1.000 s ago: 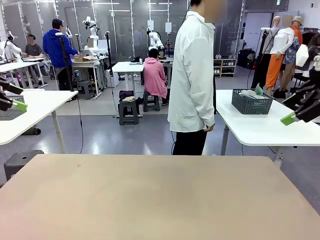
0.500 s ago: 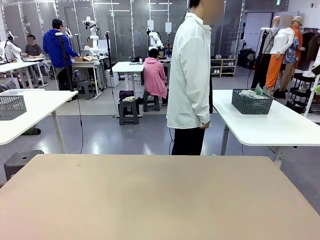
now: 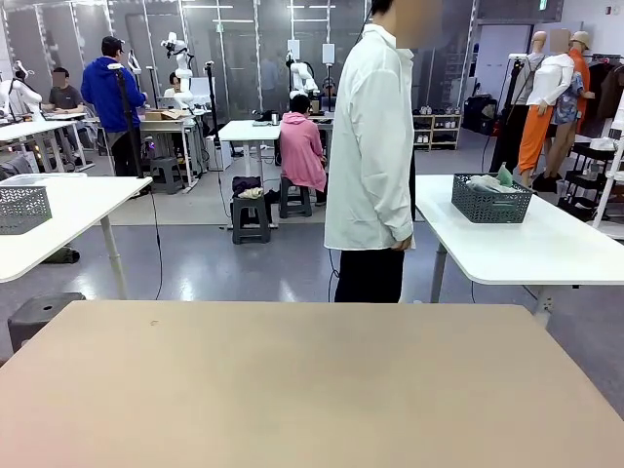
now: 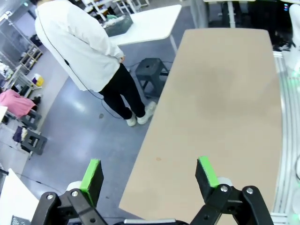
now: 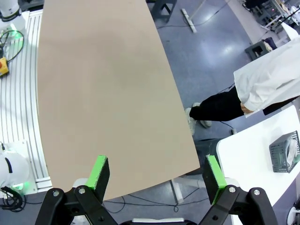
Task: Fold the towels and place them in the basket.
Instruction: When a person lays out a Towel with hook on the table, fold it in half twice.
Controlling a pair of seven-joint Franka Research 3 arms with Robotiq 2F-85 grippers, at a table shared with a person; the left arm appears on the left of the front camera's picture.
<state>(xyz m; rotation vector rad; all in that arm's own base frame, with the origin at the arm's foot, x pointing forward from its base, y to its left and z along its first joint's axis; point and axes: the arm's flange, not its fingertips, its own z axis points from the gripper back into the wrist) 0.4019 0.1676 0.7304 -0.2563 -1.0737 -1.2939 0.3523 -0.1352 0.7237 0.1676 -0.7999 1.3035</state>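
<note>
I count two: left end effector (image 4: 149, 161), right end effector (image 5: 156, 158), both spread; one worktop (image 3: 292, 380), lower frame; several people (image 3: 370, 146).

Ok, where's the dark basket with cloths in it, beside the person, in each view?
Front view: basket right of centre, on the white table.
Left wrist view: basket near the top edge, left of centre.
Right wrist view: basket at the right edge, lower half.
Shared landmark: the person in the white coat, standing beside that table.
</note>
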